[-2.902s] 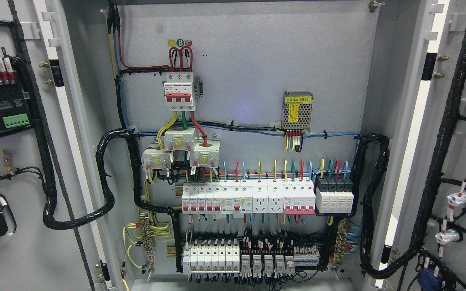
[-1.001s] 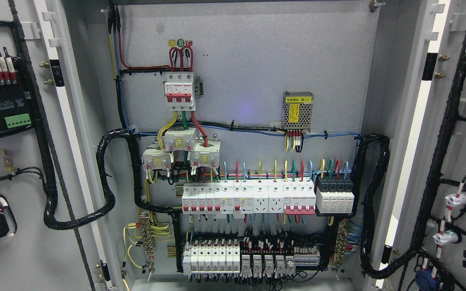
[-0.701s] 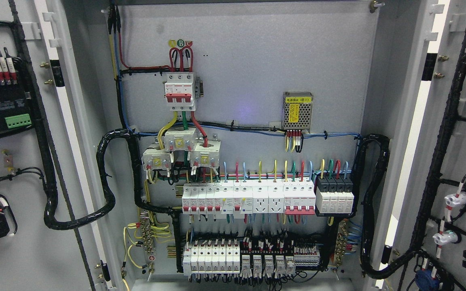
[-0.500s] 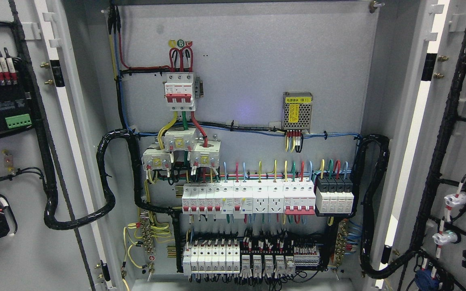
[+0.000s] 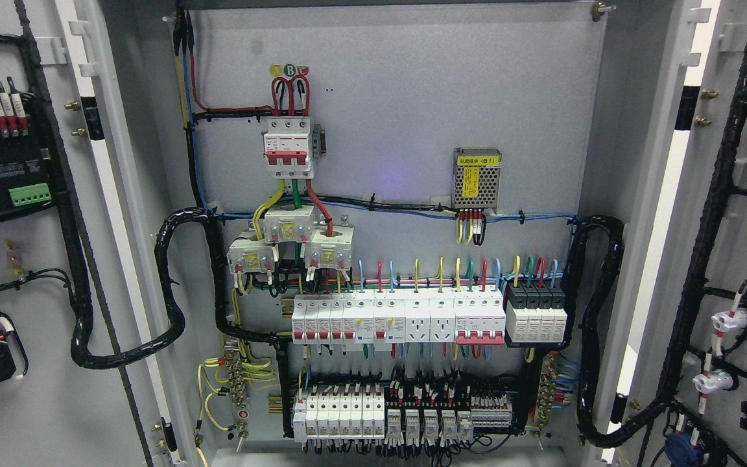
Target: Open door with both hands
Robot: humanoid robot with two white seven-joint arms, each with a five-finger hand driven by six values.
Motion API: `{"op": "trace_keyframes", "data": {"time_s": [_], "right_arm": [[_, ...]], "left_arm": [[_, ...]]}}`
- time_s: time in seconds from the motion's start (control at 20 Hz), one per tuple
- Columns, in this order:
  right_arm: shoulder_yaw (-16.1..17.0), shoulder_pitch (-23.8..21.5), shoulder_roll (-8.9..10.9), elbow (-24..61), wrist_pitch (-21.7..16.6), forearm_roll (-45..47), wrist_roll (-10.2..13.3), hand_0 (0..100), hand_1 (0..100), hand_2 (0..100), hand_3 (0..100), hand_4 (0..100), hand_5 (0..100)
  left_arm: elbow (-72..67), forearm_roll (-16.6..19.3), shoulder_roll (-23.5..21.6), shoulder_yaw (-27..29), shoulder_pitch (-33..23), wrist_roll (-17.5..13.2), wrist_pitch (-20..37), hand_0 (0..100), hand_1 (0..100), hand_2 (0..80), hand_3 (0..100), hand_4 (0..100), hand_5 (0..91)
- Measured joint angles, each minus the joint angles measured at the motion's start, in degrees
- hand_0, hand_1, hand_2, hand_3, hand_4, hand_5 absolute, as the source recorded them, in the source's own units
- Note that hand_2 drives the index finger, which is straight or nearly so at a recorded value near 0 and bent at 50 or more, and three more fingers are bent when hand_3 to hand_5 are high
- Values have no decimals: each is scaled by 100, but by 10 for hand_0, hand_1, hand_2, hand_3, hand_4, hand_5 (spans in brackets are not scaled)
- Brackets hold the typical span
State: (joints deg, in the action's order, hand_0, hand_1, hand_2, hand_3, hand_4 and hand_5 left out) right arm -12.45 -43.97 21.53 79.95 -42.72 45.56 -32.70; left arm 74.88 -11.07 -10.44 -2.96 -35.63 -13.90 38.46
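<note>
**Q:** At the centre of the head view, what marks the stage of the task?

**A:** The cabinet interior (image 5: 399, 117) lies fully exposed: main breaker (image 5: 288, 146), power supply module (image 5: 476, 177), row of breakers (image 5: 399, 318) and lower terminal block (image 5: 403, 415). The left door (image 5: 23, 402) is swung out at the picture's left edge, its inner face with black cable harness (image 5: 78, 311) turned toward the camera. The right door (image 5: 736, 246) stands likewise at the right edge, carrying its own wiring. Both leaves appear wide open, so the opening itself seems complete.

**Q:** What is left?

**A:** Judging from this view, little or nothing; perhaps only a retreat of the arms.

**Q:** How are the hands posed?

**A:** Neither hand nor arm shows anywhere in the picture. Whether the fingers are apart, together or clamped on a door edge cannot be told, since both lie outside the frame.

**Q:** Does anything touch the doors?

**A:** Nothing visible; each door stands alone, well apart from the other.
</note>
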Motion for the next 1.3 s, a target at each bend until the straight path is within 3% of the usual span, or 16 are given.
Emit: {"op": "trace_keyframes", "data": {"time_s": [0.4,0.8,1.0,1.3], "right_arm": [[-76,-29,-275,-1316,40,-55,-20,0,0,0,0,0,0],[-117,805,-790,-3204,123,-252,9,0,0,0,0,0,0],[-116,1341,-1091,-4168,386,-534,365,0,0,0,0,0,0],[-113,1939,-1492,-5236,1335,-1072,1163,0,0,0,0,0,0]], "left_arm": [[-1773,44,228,-191,543,-54,-45,0,0,0,0,32,0],[-3688,95,542,-285,1311,-63,-372,0,0,0,0,33,0],[-4415,116,697,-309,1560,-63,-1288,0,0,0,0,33,0],[-5195,141,842,-318,1820,-84,-2267,0,0,0,0,32,0]]}}
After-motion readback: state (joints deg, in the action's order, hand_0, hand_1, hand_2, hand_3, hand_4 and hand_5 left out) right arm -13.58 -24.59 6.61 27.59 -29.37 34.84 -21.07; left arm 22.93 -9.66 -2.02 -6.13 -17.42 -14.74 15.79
